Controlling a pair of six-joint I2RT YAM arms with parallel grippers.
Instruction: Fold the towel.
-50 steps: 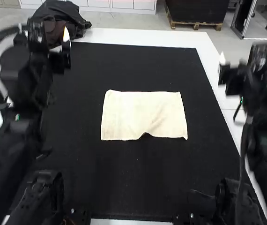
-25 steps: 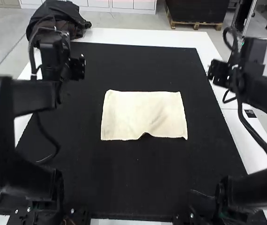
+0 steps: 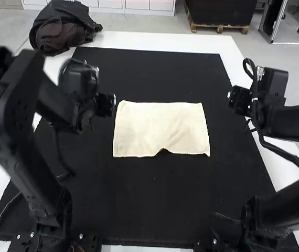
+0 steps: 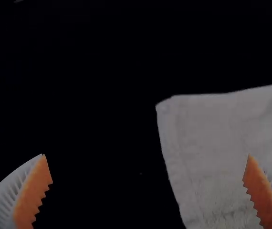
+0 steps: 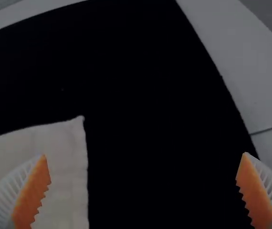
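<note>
Open mat (image 3: 139, 194) rings the towel (image 3: 160, 126); left gripper (image 3: 105, 105) crowds its far left corner.

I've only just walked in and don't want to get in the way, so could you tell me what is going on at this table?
Two robot arms are at the table to fold a towel, but neither is holding it. It lies flat on the black mat, with a small ruck in its near edge. The left gripper is open near the towel's far left corner; the right gripper, also open, is off to its right.
</note>
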